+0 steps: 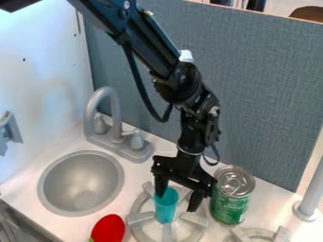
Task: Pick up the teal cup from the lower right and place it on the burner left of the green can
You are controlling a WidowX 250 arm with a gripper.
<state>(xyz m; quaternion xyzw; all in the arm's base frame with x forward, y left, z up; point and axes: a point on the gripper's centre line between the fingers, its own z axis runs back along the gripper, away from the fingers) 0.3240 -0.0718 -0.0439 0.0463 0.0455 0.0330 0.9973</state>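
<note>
The black gripper (178, 194) hangs over the left stove burner with its two fingers spread apart. A turquoise cup (166, 207) stands upright on the burner (140, 217), its rim right at the left finger; whether that finger is inside the cup or behind it, I cannot tell. A gap separates the cup from the right finger. Close to the right finger stands a green can with a silver top (231, 196).
A round grey sink (80, 183) with a grey faucet (106, 113) lies to the left. Something red (108, 229) rests at the front edge. A second burner (259, 232) and a grey post (311, 196) stand at the right. Behind rises a blue-grey panel (265, 85).
</note>
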